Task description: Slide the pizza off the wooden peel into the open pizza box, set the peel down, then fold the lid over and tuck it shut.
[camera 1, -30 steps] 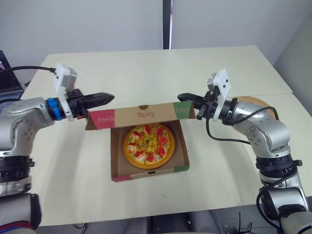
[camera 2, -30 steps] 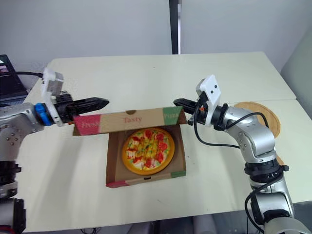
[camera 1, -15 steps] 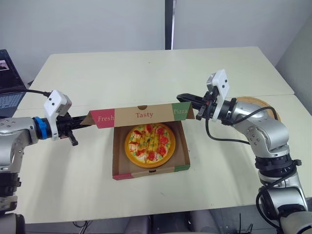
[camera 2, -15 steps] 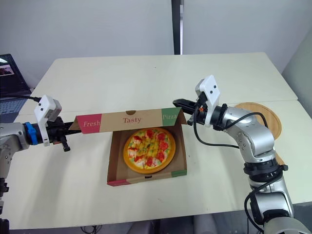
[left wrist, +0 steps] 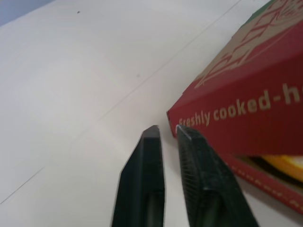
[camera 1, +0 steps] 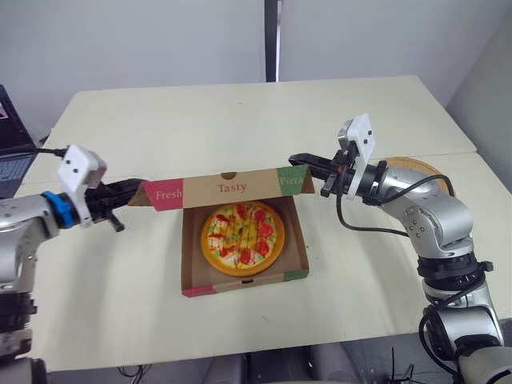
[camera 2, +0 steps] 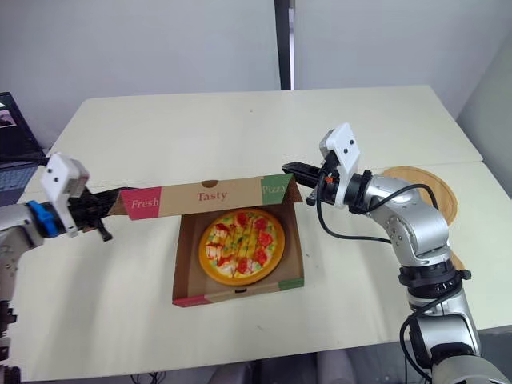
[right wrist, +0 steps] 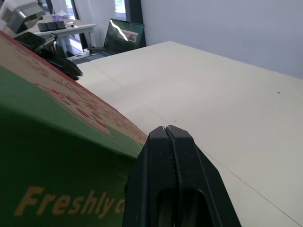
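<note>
The pizza [camera 1: 242,238] lies in the open cardboard box [camera 1: 240,286] at the table's middle. The lid [camera 1: 228,188] stands raised over the box's far side, its front flap reading "Fresh Tasty Pizza". My left gripper [camera 1: 134,187] is slightly open with nothing in it, its tips [left wrist: 168,130] just beside the lid's left red corner [left wrist: 236,113]. My right gripper [camera 1: 294,158] is shut and rests against the lid's right green end [right wrist: 57,179] from behind. The round wooden peel [camera 2: 416,196] lies flat on the table at the right, partly hidden by my right arm.
A laptop [camera 2: 12,132] stands off the table's far left edge. A seam [camera 1: 472,156] runs from left to right across the table behind the box, and the peel lies on the near side of it. Bare tabletop [camera 1: 240,112] stretches behind the box.
My left gripper has pulled back from above the lid's left part, out to the left and lower, and now sits at the lid's left end. The right arm and the lid have held still.
</note>
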Controlling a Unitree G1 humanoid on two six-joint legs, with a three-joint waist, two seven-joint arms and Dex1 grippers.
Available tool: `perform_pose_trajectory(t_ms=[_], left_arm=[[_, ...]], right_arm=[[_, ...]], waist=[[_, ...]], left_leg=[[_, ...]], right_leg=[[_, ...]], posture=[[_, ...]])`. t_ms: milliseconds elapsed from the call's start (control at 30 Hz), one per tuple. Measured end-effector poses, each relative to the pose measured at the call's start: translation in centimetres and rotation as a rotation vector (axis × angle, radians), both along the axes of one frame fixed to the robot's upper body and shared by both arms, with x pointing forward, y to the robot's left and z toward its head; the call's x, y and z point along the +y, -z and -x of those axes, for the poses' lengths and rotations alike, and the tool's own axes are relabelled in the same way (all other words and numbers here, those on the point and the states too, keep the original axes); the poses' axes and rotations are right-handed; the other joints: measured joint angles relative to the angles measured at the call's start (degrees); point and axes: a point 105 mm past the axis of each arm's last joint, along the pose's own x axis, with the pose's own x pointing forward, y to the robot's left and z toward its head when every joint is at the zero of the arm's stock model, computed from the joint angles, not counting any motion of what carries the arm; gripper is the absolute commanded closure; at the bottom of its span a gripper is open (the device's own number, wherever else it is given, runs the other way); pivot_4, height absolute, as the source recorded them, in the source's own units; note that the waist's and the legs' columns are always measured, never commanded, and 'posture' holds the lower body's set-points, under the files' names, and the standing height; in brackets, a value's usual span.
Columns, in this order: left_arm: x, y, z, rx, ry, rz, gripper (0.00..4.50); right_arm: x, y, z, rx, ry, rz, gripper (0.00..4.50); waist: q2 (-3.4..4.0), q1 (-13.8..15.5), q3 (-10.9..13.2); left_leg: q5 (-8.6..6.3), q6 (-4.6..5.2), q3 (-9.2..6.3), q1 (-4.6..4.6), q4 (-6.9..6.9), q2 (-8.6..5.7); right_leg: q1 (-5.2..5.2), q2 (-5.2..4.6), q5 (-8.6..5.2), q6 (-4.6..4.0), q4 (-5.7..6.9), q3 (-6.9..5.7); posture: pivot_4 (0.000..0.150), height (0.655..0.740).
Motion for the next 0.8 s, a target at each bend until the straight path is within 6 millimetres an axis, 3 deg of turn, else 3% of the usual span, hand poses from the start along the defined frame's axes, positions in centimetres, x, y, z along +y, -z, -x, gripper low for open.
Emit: perform_pose_trajectory(t_ms=[67,167,333,500,633,733,800], left_arm=[[0.3,0.9,0.9,0.024,0.007,-0.021,2.37],[-0.3,2.3,2.1,0.066,0.04,-0.061,2.37],[-2.3,1.7,1.9,-0.027,0.058,-0.065,2.37],[-4.3,2.4,2.5,-0.076,0.058,-0.034,2.37],[-4.7,2.6,2.6,-0.1,0.036,-0.019,2.37],[-4.7,2.1,1.9,-0.15,0.0,-0.015,2.94],[-4.9,1.7,1.3,-0.18,-0.011,-0.007,3.59]], right_arm=[[0.0,0.0,0.0,-0.001,-0.001,0.0,4.5],[0.1,-0.1,0.0,-0.004,-0.004,-0.005,4.5],[0.4,0.0,0.1,-0.001,-0.014,-0.007,4.5],[0.5,0.1,0.0,0.005,-0.018,-0.004,4.5],[0.5,0.1,0.0,0.005,-0.019,-0.005,4.5],[0.5,0.0,-0.2,0.0,-0.012,-0.008,4.5],[0.4,-0.2,-0.4,-0.012,0.002,-0.008,4.5]], waist=[[0.0,0.1,0.0],[0.0,0.2,0.0],[-0.01,1.1,0.0],[-0.02,1.1,0.0],[-0.02,1.3,0.0],[-0.02,1.4,0.0],[-0.02,1.4,0.0]], left_leg=[[0.0,0.0,-0.02,0.0,-0.01,0.02],[0.0,0.0,-0.02,-0.03,0.02,0.01],[0.0,0.0,-0.04,-0.03,0.14,0.01],[-0.01,0.0,-0.03,-0.03,0.18,0.01],[-0.01,0.01,-0.04,-0.03,0.21,0.02],[-0.01,0.01,-0.04,-0.03,0.28,0.01],[-0.01,0.01,-0.03,-0.02,0.3,0.0]], right_leg=[[0.0,0.0,0.0,0.0,-0.01,-0.03],[0.01,-0.01,0.0,0.0,-0.01,-0.02],[0.08,-0.01,0.0,0.0,0.03,-0.04],[0.07,-0.01,0.0,0.0,0.05,-0.02],[0.08,0.0,0.0,0.0,0.07,-0.04],[0.11,0.0,0.01,-0.01,0.08,-0.05],[0.13,0.0,0.02,-0.02,0.08,-0.04]], posture=[[0.15,0.74],[0.15,0.74],[0.15,0.74],[0.15,0.74],[0.15,0.74],[0.15,0.74],[0.15,0.74]])
